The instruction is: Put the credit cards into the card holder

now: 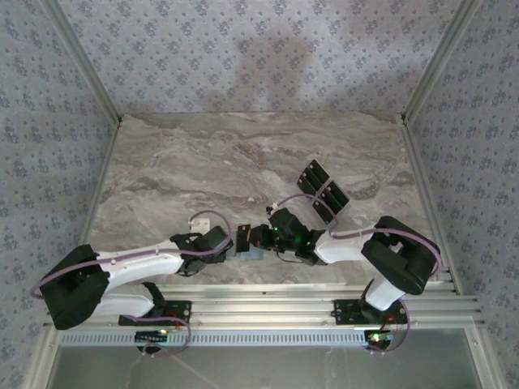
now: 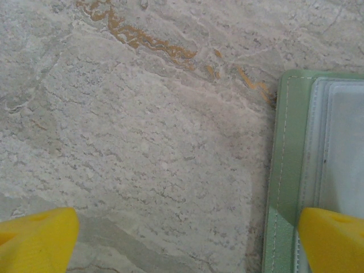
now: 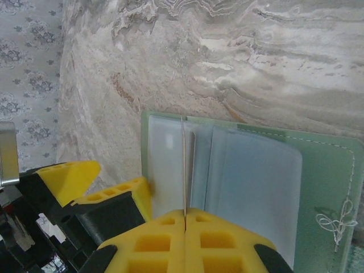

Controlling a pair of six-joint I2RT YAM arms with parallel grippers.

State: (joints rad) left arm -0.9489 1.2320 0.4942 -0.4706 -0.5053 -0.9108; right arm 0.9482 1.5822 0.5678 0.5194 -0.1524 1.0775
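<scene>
Left gripper (image 2: 183,242) sits at the left edge of the card holder (image 2: 287,170). Its yellow fingers (image 2: 35,239) are spread wide: one pad is out over bare marble table (image 1: 203,154) to the left of the holder, the other is over its green border. It's got nothing in it.

The card holder (image 1: 247,256) lies open and flat between the two grippers at the near edge of the table (clear plastic sleeves facing up, little white string bow on the green cover).

The right gripper (image 3: 185,227) comes in from the right side of the holder. Its pads are pressed together on a thin sheet (image 3: 184,165) standing edge-on out of the sleeves. It could be a card or just a sleeve flap; I honestly can't tell from this angle.

The credit cards (image 1: 323,190) are fanned out in a black bunch beyond the holder and off to its right, well apart from it.
</scene>
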